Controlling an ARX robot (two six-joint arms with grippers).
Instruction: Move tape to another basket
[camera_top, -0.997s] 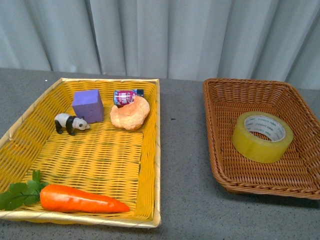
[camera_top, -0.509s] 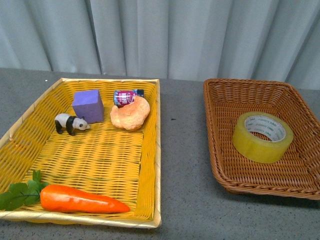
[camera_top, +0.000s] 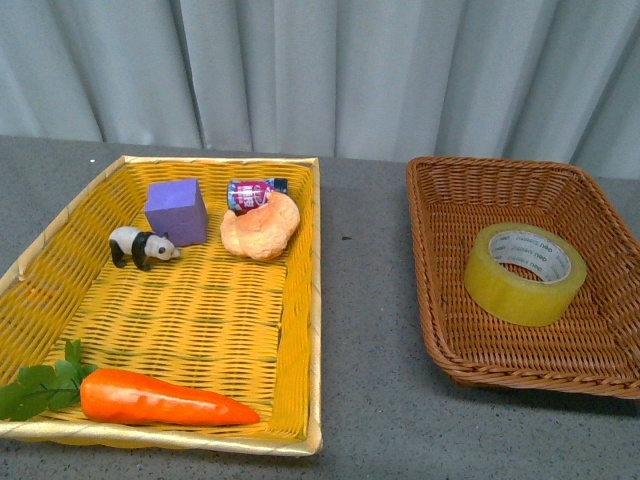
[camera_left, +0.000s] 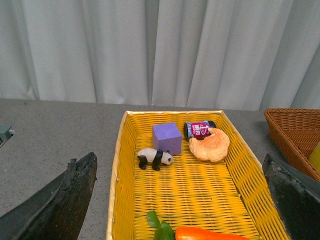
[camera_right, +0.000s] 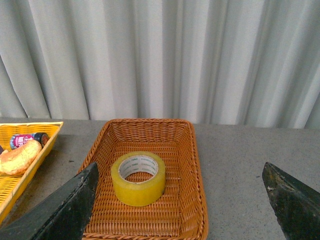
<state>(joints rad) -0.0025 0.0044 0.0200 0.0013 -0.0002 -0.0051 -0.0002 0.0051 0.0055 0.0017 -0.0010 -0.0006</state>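
So the tape (camera_top: 525, 273) is sitting flat inside the brown wicker basket (camera_top: 447, 300), hole facing up, white printed core showing. It's roughly mid-basket, a bit toward the far side, and not leaning on any wall as far as I can see. The basket is on the right part of the grey surface (camera_top: 365, 330), with a strip of bare surface between it and the yellow woven tray (camera_top: 298, 330) on the left.

Right end effector (camera_right: 180, 212): in the right wrist view its two dark fingers (camera_right: 62, 210) stand spread wide at both edges of the picture, gripping nothing. The tape lies between them and ahead, closer to one finger than the other, clearly not touching either. The end effector sits back from the basket, pointing level, straight ahead.

Left end effector (camera_left: 180, 210) is also spread wide and empty, pointed at the yellow tray. Only a sliver of the brown basket shows at the edge of that view.

In the tray: a purple cube (camera_top: 176, 211), a toy panda (camera_top: 141, 246) just beside it, a small can (camera_top: 253, 192) lying on its side touching a croissant-like pastry (camera_top: 260, 228), and a toy carrot (camera_top: 165, 400) with green leaves along the near edge.

Neither arm shows up in the front view.
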